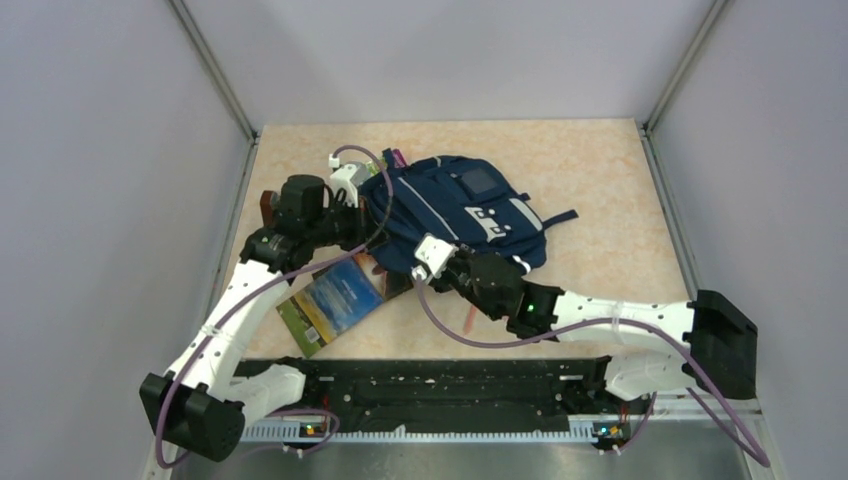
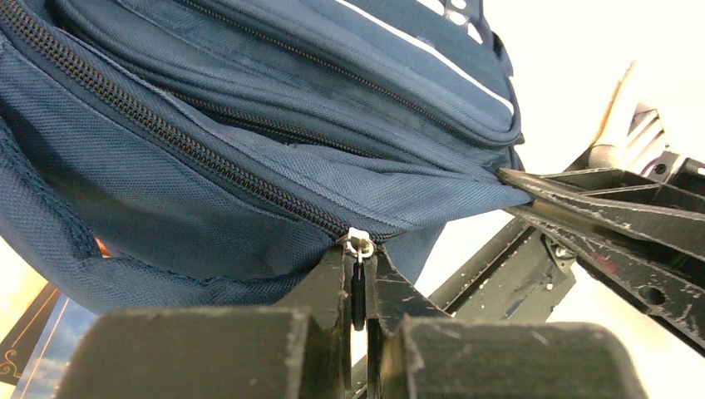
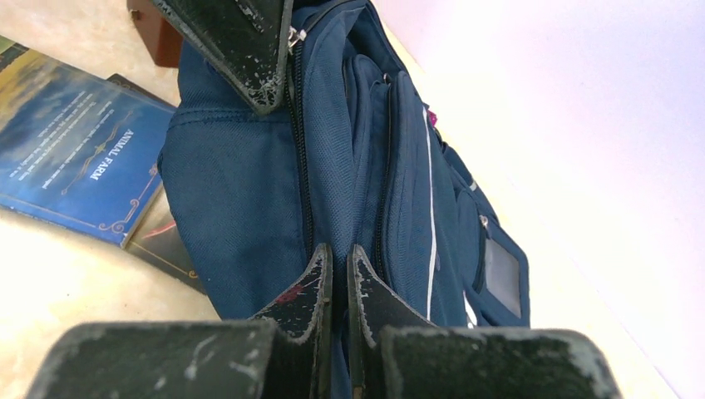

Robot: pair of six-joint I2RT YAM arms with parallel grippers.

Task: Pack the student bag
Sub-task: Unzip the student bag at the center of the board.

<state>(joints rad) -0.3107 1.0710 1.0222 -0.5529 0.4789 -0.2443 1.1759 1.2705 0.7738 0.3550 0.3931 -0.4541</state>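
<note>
Backpack (image 1: 460, 205): navy with grey strips. It lies on the tan table (image 1: 600, 170) at about mid-table, front pockets up. One dark strap trails off its right side.

Left gripper (image 2: 359, 259): at the backpack's left edge. The jaws are almost together, nipping the silver zip pull (image 2: 359, 245) of the big zip. The pull's dark tab hangs in the slit between the fingers. In the left wrist view the teeth running up-left from the pull look meshed.

Right gripper (image 3: 339, 262): at the backpack's near edge, close to the left gripper on the same seam. The jaws are narrow and pinch a fold of blue cloth beside the zip. Seen from the left wrist, the cloth is drawn taut to a point at those fingertips.

Book (image 1: 335, 298): blue cover, "Animal Farm" legible. It lies flat on the table just beside the backpack's near-left corner.

Second book (image 3: 166, 241): darker, under the first. Its edge meets the backpack; I cannot tell whether it runs underneath.

Brown block (image 3: 154, 37): on the table off the backpack's left side, behind the left gripper. I cannot tell what it is.

Pink item (image 1: 397, 157): at the backpack's far-left corner, too small to identify.
</note>
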